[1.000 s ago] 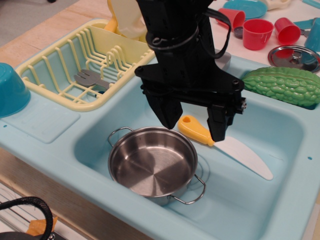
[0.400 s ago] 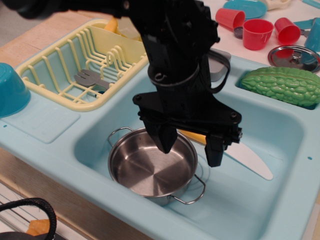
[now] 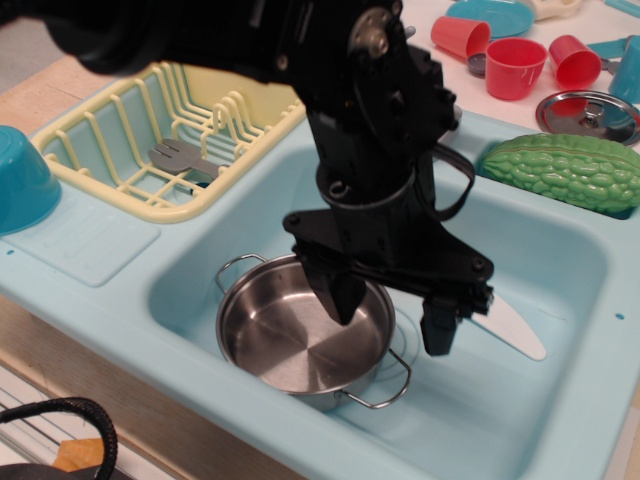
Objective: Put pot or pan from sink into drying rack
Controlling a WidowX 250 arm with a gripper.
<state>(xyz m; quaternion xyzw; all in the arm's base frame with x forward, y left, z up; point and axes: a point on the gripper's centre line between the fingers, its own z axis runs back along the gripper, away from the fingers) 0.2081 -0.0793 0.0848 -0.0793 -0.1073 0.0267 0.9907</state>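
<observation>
The shiny steel pot (image 3: 285, 340) with two wire loop handles sits upright in the front left of the light blue sink (image 3: 530, 400). My black gripper (image 3: 392, 322) is open and hangs over the pot's right rim: one finger is inside the pot, the other outside to its right. The rim lies between the fingers, which are apart from it. The pale yellow drying rack (image 3: 110, 130) stands at the back left with a grey fork (image 3: 180, 158) in it.
A white knife blade (image 3: 515, 330) lies in the sink behind my gripper, its handle hidden. A green bitter gourd (image 3: 565, 170) rests on the sink's back right ledge. Red cups (image 3: 515, 65) and a steel lid (image 3: 590, 115) are behind. A blue bowl (image 3: 20, 175) is at left.
My gripper has come down and slightly forward, from above the knife handle to straddling the pot's right rim. The pot has not moved.
</observation>
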